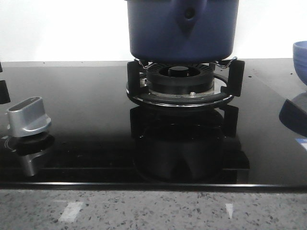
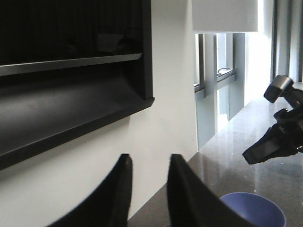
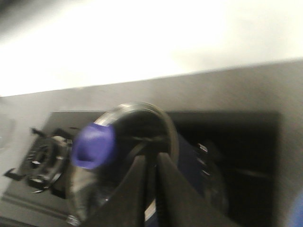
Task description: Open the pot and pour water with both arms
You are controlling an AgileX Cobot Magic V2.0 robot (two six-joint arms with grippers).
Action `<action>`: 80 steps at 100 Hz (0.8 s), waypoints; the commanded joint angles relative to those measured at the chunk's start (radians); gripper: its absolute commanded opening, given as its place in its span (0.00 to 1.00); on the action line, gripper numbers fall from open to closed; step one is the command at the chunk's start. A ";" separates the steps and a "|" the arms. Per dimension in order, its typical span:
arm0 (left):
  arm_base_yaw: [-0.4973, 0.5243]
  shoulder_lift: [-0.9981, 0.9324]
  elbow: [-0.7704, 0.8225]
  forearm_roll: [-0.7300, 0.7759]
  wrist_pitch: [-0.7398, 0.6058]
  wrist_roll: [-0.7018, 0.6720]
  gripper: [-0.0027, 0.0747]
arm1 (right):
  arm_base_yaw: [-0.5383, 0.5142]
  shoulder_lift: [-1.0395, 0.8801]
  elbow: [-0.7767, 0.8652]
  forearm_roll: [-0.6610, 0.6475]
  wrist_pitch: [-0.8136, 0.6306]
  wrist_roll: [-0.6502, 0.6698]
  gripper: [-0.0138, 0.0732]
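The right claw [image 3: 150, 158] has its two fingers almost together. They are clamped on the edge of a see-through lid [image 3: 142, 127], though the picture is blurry. The lid is tipped up on its side. Its blue knob [image 3: 94, 144] sticks out to one side of the claw. Past the knob, farther from the claw, there is a bare burner ring [image 3: 42, 158]. On the other side of the claw, behind the lid, is a dark blue shape. It is blurry, but it is the pot.

The left claw [image 2: 149, 163] has its fingers [image 2: 118, 189] apart, with nothing between them. It is up in the air and points at a white wall [image 2: 170, 94]. A dark hood [image 2: 71, 94] hangs on the wall above the claw. Just beside one finger, lower down, is a small blue bowl [image 2: 251, 210] on the gray table [image 2: 265, 175]. Farther off that way is a black part of the other arm [image 2: 279, 132].

No claw shows in the front view. There the pot [image 1: 182, 28] sits upright on the black burner stand [image 1: 180, 81], at the back of the shiny black stove top [image 1: 72, 143]. Its top is cut off by the picture edge. A silver dial [image 1: 29, 115] is on one side of the stove top, and the blue bowl is at the far other side.
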 commanded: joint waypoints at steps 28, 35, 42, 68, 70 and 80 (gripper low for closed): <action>0.104 -0.257 0.099 0.208 -0.211 -0.212 0.01 | 0.276 -0.109 0.023 0.132 -0.285 -0.242 0.11; 0.103 -0.362 0.206 0.223 -0.337 -0.197 0.01 | 0.303 -0.170 0.083 0.119 -0.382 -0.274 0.11; 0.101 -0.473 0.329 0.216 -0.479 -0.151 0.01 | 0.315 -0.244 0.165 0.106 -0.482 -0.317 0.11; 0.100 -0.749 0.778 0.007 -0.584 0.000 0.01 | 0.315 -0.556 0.563 0.106 -0.613 -0.510 0.11; 0.100 -0.764 0.814 -0.015 -0.577 0.025 0.01 | 0.315 -0.574 0.598 0.106 -0.630 -0.510 0.11; 0.082 -0.832 0.967 -0.185 -0.506 0.153 0.01 | 0.315 -0.706 0.756 0.106 -0.725 -0.510 0.11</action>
